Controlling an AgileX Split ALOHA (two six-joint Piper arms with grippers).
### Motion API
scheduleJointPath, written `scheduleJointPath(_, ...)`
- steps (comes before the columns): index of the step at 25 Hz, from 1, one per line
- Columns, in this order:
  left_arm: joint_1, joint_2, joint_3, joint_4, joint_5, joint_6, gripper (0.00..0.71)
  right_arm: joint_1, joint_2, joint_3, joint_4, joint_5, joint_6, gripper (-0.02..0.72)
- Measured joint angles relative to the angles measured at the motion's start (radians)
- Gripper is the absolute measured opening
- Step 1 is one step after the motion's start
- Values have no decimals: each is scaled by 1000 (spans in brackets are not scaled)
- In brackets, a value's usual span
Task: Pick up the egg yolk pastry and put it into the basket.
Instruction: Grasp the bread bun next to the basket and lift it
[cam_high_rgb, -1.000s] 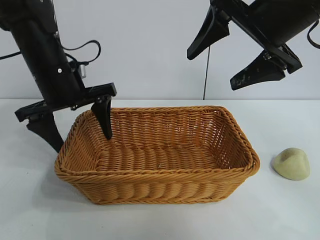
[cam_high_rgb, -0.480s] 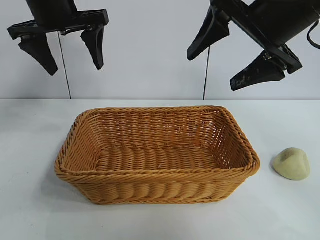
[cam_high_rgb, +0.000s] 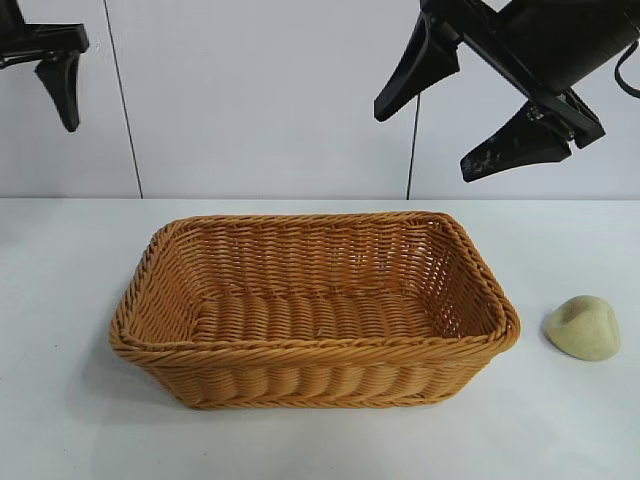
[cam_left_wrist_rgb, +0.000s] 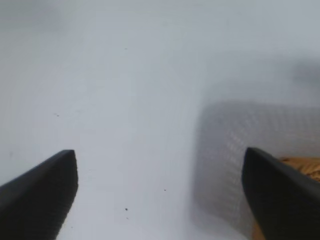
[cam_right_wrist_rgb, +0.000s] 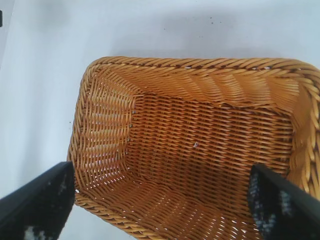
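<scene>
The egg yolk pastry (cam_high_rgb: 582, 328) sits on the desk (cam_high_rgb: 60, 400) just beside the basket's right end, apart from the rim, so it's free for a straight top-down grab. Basket (cam_high_rgb: 315, 350) is mid-desk w/ nothing in it (wide mouth, easy drop target). Right gripper (cam_high_rgb: 455, 115) hangs high above the basket's right half, fingers spread wide and holding nothing; it's the arm nearer the pastry, so prob. the one to reach over and down. Left gripper (cam_high_rgb: 45, 70) is up at the far left, still moving away leftward, out of the way; its wrist view shows fingers (cam_left_wrist_rgb: 40, 192) wide apart over bare desk.
</scene>
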Motion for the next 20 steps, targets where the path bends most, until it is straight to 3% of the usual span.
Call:
scheduleJointPath(5,2,-61,120,-12,-1,48,645,0,0,0,0,0,0,670)
scheduleJointPath(11,2,-255,398,-12,0,104,645,0,0,0,-1,0,0,670)
scheduleJointPath(20,2,-757,800,18,1,139,645,0,0,0,-1,0,0,670)
